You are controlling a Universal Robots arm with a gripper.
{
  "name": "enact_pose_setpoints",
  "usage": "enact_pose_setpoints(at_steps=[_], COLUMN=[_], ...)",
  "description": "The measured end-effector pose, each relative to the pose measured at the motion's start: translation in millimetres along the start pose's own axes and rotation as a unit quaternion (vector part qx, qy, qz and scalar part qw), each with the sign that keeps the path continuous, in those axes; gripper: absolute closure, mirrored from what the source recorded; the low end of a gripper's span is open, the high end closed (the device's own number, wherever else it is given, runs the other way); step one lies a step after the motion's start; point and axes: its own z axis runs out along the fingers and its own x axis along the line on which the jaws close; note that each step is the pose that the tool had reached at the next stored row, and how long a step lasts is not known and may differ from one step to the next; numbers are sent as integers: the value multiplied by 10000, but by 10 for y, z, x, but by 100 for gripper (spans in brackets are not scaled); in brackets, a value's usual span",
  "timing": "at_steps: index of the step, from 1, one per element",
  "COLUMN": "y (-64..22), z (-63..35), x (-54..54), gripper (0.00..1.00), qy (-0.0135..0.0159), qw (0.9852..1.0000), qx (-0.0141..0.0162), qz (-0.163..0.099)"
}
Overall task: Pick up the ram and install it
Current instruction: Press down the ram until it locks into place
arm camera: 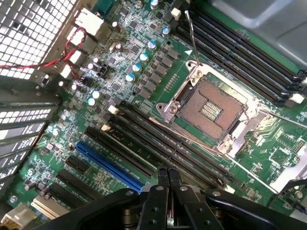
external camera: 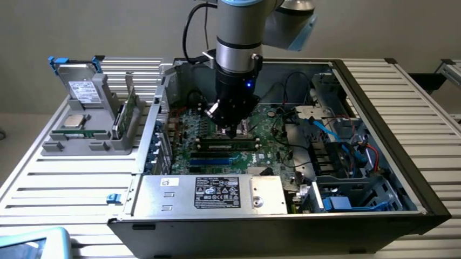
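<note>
My gripper (external camera: 232,131) reaches down into the open computer case, fingers shut together with nothing between them. Its tips sit right over the black memory slots of the green motherboard (external camera: 273,127). A slim green stick, the ram (external camera: 229,142), lies along one of those slots directly under the fingertips. Whether the tips touch it I cannot tell. In the wrist view the shut gripper (arm camera: 168,175) hangs over the long black slots (arm camera: 144,139) beside the open processor socket (arm camera: 211,108).
A grey rack (external camera: 86,137) outside the case at the exterior view's left holds a square silver chip (external camera: 74,120) and another upright green board (external camera: 129,114). A silver box (external camera: 216,191) spans the case front. Cables and drive bays (external camera: 346,151) crowd the right. A blue slot (arm camera: 108,160) lies near the fingers.
</note>
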Motion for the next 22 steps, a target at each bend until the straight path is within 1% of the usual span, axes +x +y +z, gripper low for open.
enact_pose_setpoints(at_steps=[3, 5, 6, 9, 10, 11, 14, 16, 19, 22], y=[0, 0, 0, 0, 0, -1, 0, 0, 0, 0], z=[1, 1, 0, 0, 0, 0, 0, 1, 0, 0], x=[-1, 0, 0, 0, 1, 0, 0, 0, 0, 0], gripper=[89, 89, 89, 89, 89, 89, 89, 89, 89, 89], qy=[-6, -18, -25, -54, -61, -67, -78, -80, -77, -73], qw=[9999, 9996, 9995, 9990, 9988, 9985, 9974, 9963, 9942, 9916], qx=[4, 18, 33, 102, 115, 121, 122, 119, 113, 104], qz=[170, 267, 310, 427, 472, 523, 709, 848, 1065, 1287])
